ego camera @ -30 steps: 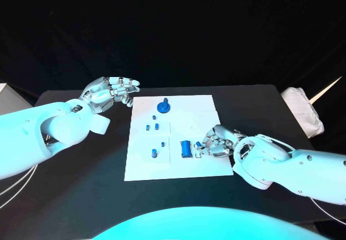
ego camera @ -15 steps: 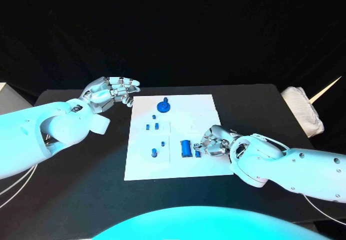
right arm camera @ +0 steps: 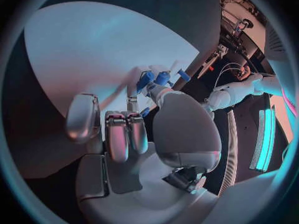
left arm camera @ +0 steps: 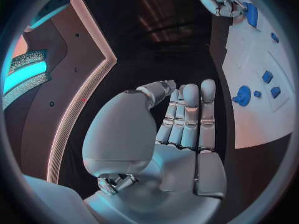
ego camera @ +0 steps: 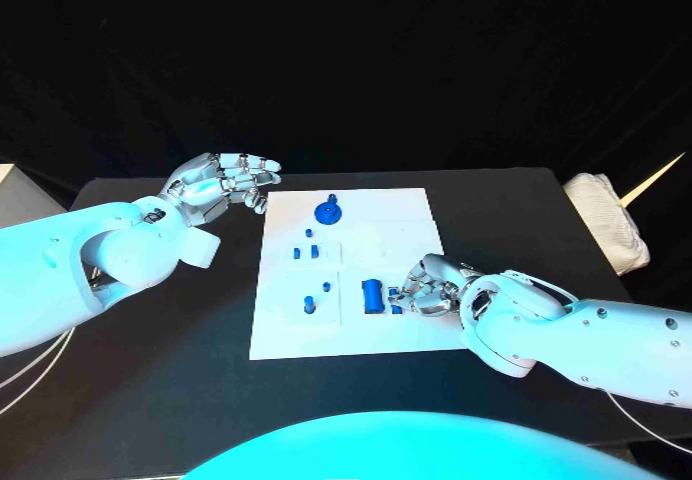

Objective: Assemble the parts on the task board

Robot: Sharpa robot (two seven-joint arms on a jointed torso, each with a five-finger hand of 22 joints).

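Black table [ego camera: 173, 400], white task board [ego camera: 389, 215] mid-table — your right hand [ego camera: 428, 285] is curled over the blue parts [ego camera: 374, 295] at its near-right edge, grip unclear. Left hand [ego camera: 219, 184] hovers off-board, empty, fingers loosely curled.

**Materials and finishes**

A matt white board [ego camera: 346, 270] is seen on a matt black table [ego camera: 173, 390]. Glossy blue plastic is shown by the parts [ego camera: 374, 295]. Polished metal covers both hands; folded white cloth [ego camera: 606, 222] lies at right.

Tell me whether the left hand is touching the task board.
Apart. The head view shows the left hand raised beyond the far left corner of the task board, with black table between its fingers and the white edge.
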